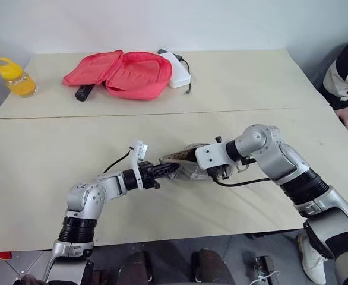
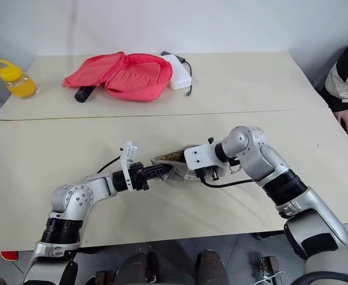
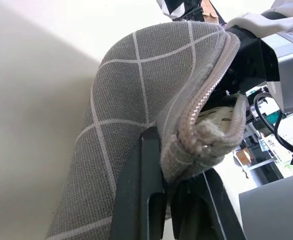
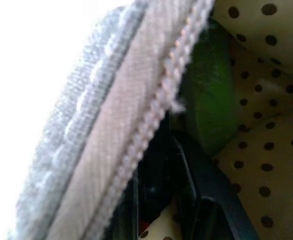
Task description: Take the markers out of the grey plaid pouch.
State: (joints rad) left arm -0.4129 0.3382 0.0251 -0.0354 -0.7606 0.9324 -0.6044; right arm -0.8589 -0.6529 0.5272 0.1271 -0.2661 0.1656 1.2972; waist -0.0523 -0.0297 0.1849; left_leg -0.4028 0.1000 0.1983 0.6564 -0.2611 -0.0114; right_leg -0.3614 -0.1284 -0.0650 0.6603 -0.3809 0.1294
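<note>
Left gripper [image 3: 179,200] is pinched on the zip edge of the flat grey plaid fabric pouch with white grid lines [image 3: 131,125], held above the near beige table [image 1: 43,178]. Right gripper [image 1: 193,168] reaches into the pouch mouth; its black fingers [image 4: 186,200] lie against the bright green marker [image 4: 209,100] on the tan dotted lining (whether they grip it cannot be told). On the far table [image 1: 251,77] lie an open pink-red case [image 1: 123,74] and a yellow-capped bottle [image 1: 15,77]

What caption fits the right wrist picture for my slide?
Right gripper reaching inside the grey plaid pouch toward the green marker.
</note>
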